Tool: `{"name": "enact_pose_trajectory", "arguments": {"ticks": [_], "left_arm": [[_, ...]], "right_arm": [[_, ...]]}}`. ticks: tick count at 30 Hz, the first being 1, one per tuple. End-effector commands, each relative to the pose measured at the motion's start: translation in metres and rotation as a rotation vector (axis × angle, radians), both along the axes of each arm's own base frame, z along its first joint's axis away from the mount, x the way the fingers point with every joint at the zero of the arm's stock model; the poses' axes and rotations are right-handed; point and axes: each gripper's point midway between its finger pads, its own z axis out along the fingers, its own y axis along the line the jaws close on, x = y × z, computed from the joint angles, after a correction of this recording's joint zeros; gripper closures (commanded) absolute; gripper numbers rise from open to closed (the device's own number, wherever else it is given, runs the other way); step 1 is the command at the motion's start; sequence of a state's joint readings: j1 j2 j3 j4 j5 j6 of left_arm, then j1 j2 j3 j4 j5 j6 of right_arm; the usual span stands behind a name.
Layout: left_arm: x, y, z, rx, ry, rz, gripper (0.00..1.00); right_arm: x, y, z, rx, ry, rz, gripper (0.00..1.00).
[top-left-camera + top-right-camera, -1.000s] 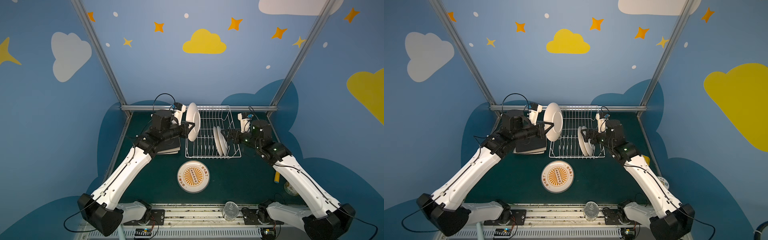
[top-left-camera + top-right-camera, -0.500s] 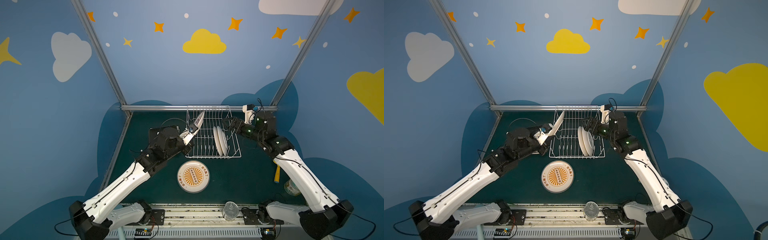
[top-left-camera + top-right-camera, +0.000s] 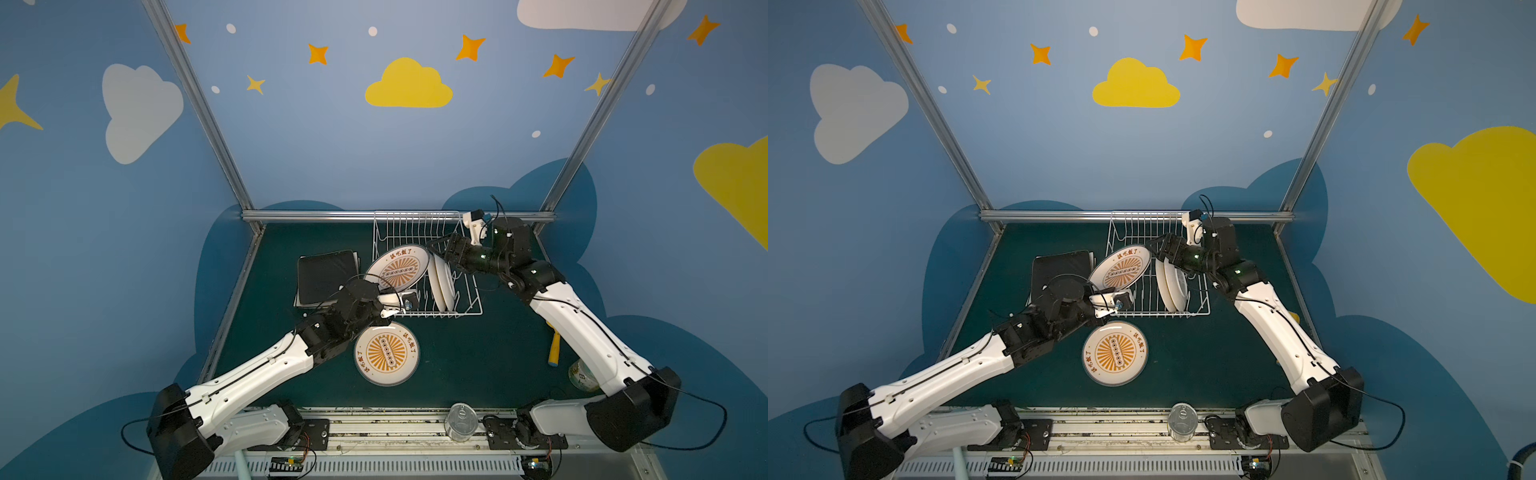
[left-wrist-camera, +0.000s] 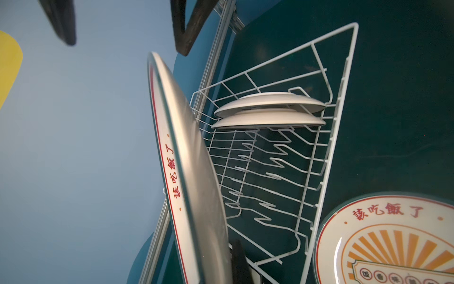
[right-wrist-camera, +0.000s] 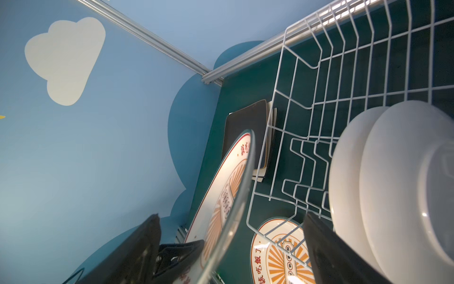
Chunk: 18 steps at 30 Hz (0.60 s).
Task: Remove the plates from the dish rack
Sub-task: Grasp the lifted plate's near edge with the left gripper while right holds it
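Dish rack [image 3: 415, 224]: it sits at the far middle of the surface [image 3: 478, 365], and most of its prong rows are bare.
In the rack: 2 white round plates [image 3: 440, 282] stand upright and close together, right of the rack's middle.
Square stack: the black square plate [image 3: 326, 274] lies flat on the surface just left of the rack. It lies on pale square plates [image 5: 272, 127], of which only the edges show; how many there are is hard to tell.
Flat sunburst plate [image 3: 386, 352]: it lies face up on the surface, just near of the rack and out of it.
Held sunburst plate [image 3: 397, 268]: it is tilted, face toward the camera head, over the rack's left end. It appears lifted out of the prongs, though whether it clears the wire wall cannot be told.
Left gripper [image 3: 380, 293]: it is pressed together on the near rim of the held sunburst plate.
Right gripper [image 5: 231, 215]: its jaws are spread wide at the far rim of the held sunburst plate, and the rim passes between them. No contact shows. The 2 white round plates are just to its right.
Done, as judged: the square stack and 1 round plate are unloaded.
Under way: 1 round plate is in the air and not yet set down.
Left to do: 2 round plates remain in the rack.
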State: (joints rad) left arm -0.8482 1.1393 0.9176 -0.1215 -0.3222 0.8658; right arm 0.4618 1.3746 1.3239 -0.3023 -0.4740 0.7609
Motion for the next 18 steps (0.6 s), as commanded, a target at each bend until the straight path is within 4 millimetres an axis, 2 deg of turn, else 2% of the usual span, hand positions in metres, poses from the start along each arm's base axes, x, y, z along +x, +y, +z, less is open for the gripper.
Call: {"name": "enact_pose_trajectory", "arguments": {"ticks": [1, 4, 9, 12, 18], "left_arm": [[0.010, -0.006, 0.037, -0.019, -0.180, 0.001, 0.97], [0.010, -0.009, 0.039, -0.018, -0.205, -0.003, 0.97], [0.011, -0.009, 0.037, -0.005, -0.222, 0.000, 0.97], [0.011, -0.009, 0.036, -0.004, -0.237, 0.004, 0.93], [0.014, -0.009, 0.030, 0.016, -0.247, 0.012, 0.87]], "right_arm": [[-0.005, 0.012, -0.009, 0.020, 0.086, 0.037, 0.16], [-0.009, 0.022, -0.023, 0.016, 0.146, 0.062, 0.24], [-0.016, 0.035, -0.035, -0.007, 0.189, 0.101, 0.37], [-0.019, 0.044, -0.037, 0.002, 0.215, 0.132, 0.48], [-0.019, 0.052, -0.038, 0.041, 0.248, 0.156, 0.77]]}}
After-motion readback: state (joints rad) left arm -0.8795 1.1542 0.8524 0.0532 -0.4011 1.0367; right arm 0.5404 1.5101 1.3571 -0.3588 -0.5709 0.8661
